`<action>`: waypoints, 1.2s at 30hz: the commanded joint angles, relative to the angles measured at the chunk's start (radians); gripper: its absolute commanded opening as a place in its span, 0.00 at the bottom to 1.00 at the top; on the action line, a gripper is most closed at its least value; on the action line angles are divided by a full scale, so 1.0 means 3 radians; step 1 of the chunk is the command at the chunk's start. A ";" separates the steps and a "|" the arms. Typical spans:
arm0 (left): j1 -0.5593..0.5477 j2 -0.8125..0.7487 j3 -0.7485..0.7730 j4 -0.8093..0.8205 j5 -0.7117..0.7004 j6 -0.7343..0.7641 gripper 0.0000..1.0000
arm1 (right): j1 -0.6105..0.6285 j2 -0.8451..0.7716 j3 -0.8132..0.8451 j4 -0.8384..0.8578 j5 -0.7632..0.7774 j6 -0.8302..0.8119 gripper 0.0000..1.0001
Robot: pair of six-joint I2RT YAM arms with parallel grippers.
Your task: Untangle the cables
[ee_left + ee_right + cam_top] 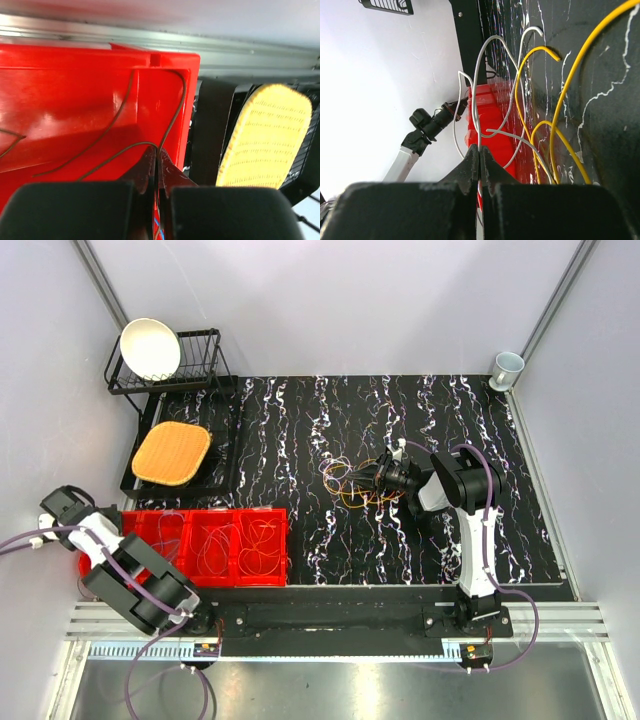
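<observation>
The step in hand was putting one strand into the bin, away from the tangle (350, 480), which lay on the mat (300, 430) at the centre of the top view. The right gripper (479, 154) was clamped tight on a white cable (476, 95), which rose from its tips and looped among yellow cables (555, 115) at the right of its wrist view. At lower left in the top view, the left gripper (157, 162) sat over the left end of the bin (192, 100). Its jaws were pressed together, and a thin cable (117, 112) ran to their tips, seemingly pinched. Next, as I judged it, the right arm needed to lift the white cable slowly clear of the yellow loops and then carry it toward the bin. The left needed to let go.
</observation>
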State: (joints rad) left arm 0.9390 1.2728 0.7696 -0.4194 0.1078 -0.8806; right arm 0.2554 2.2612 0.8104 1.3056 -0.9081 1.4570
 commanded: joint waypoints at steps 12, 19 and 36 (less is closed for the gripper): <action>-0.0154 -0.0146 0.0553 -0.0059 0.0490 0.0389 0.74 | 0.0003 0.0025 0.0080 0.0664 -0.0072 0.0052 0.00; -0.0476 -0.0734 0.0896 -0.0575 -0.0128 0.0593 0.99 | 0.0003 0.0020 0.0090 0.0659 -0.0077 0.0052 0.00; -0.0931 -0.0460 0.0955 -0.1118 -0.1970 0.1293 0.99 | 0.0003 0.0051 0.0116 0.0669 -0.0097 0.0103 0.00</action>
State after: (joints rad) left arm 0.6582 1.0378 1.1347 -0.7250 -0.3176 -0.5812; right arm 0.2554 2.2612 0.8192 1.3125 -0.9115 1.4799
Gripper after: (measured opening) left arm 0.984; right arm 0.012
